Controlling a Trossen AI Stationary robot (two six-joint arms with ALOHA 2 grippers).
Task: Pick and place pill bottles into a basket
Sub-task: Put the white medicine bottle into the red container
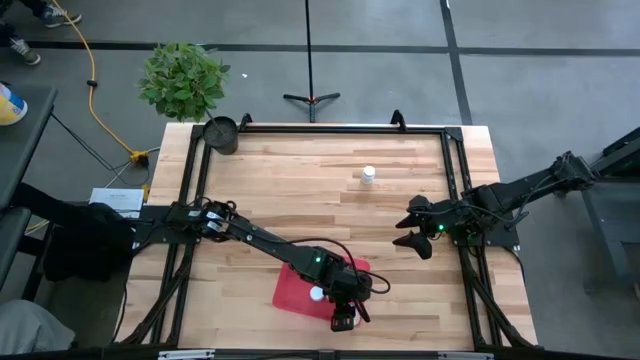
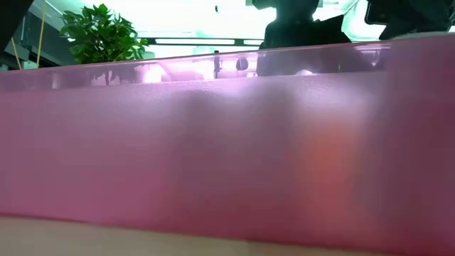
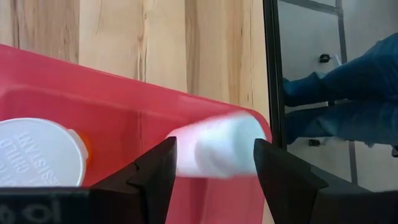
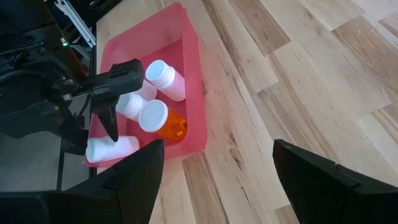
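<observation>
Between my left pincer's [image 3: 214, 171] spread fingers a white bottle [image 3: 217, 148] is dropping loose into the red basket [image 4: 193, 93], so I'm mid-placing, and next I'm probably going for the last bottle [image 1: 368, 175] standing on the bench [image 1: 300, 190], right pincer [image 1: 412, 228] idling released.

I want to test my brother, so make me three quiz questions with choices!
1. Where is the left gripper?
A. over the red tray
B. by the plant
C. over the lone bottle
2. How many bottles stand outside the tray?
A. none
B. one
C. three
3. The right gripper is
A. holding a bottle
B. shut, empty
C. open, empty

A: the left gripper hangs over the red tray.
B: one bottle stands on the table.
C: the right gripper is spread with nothing between.
</observation>
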